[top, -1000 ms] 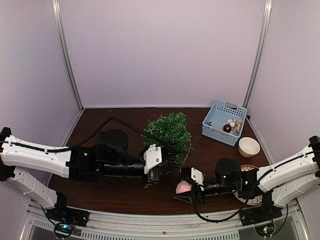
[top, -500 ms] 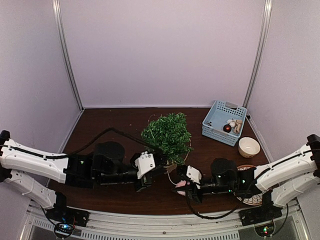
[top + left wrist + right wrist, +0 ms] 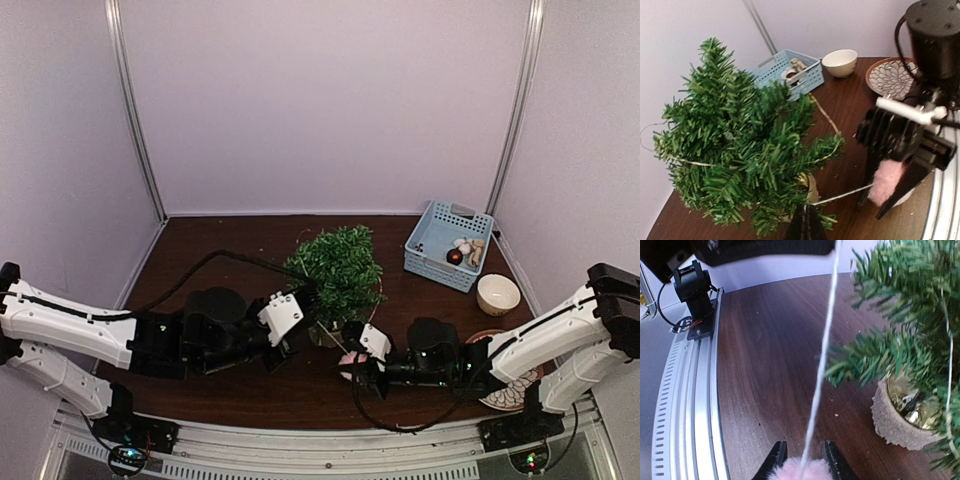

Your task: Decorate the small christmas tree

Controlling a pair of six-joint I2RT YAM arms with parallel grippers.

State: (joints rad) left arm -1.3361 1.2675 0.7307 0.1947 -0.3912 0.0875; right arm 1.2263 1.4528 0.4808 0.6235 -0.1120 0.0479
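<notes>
From above, the tree [image 3: 338,268] stands mid-table; my right claw [image 3: 354,362] has slid in close beside it. Left wrist: left claw [image 3: 805,226] pinched tight, seemingly on the thread [image 3: 842,194]. Right wrist: narrow jaws clasp the pink pompom [image 3: 800,471], thread now taut, ready for hanging.

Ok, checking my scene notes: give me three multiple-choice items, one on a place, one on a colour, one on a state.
1. Where is the blue basket? A) near left corner B) far right of the table C) near edge, centre
2. What colour is the fluffy ball? A) pink B) yellow C) blue
3. How is the right gripper? A) open, empty B) shut on the fluffy ball C) shut on a branch
B: it sits far right, near the bowl. A: pink fluff shows. B: fingers pinch it.
</notes>
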